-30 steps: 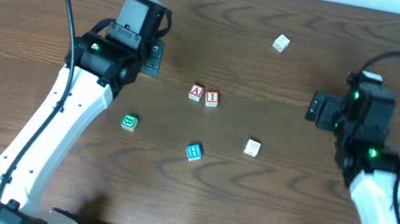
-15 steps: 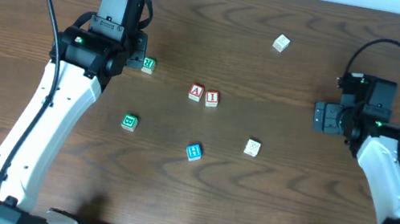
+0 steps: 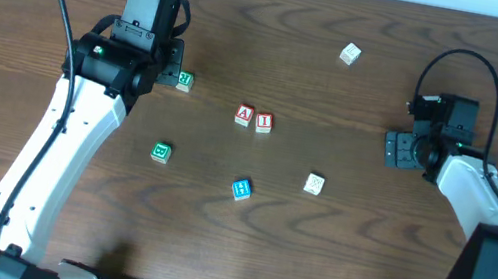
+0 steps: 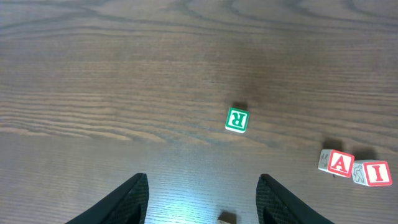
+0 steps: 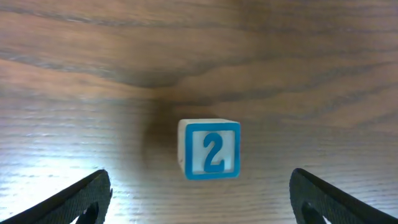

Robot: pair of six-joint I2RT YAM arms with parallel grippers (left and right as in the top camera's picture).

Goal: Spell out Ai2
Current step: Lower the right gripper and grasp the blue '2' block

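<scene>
The red A block (image 3: 244, 114) and red I block (image 3: 264, 122) sit side by side at the table's middle, and they also show at the right of the left wrist view as the A block (image 4: 336, 163) and I block (image 4: 374, 173). A blue 2 block (image 5: 209, 149) lies on the wood just ahead of my right gripper (image 5: 208, 202), which is open with its fingers wide to either side. In the overhead view this block is hidden under the right gripper (image 3: 393, 147). My left gripper (image 3: 172, 66) is open and empty beside a green R block (image 3: 184, 81), which appears as the R block (image 4: 237, 119) in the left wrist view.
Other loose blocks lie about: a green one (image 3: 161, 151), a blue one (image 3: 242, 189), a white one (image 3: 315, 183) and another white one (image 3: 349, 53) at the back. The table's far edge runs along the top.
My left gripper opened and drew back left, leaving the green R block on the table. The right arm swung round, its gripper dropping much lower over the 2 block.
</scene>
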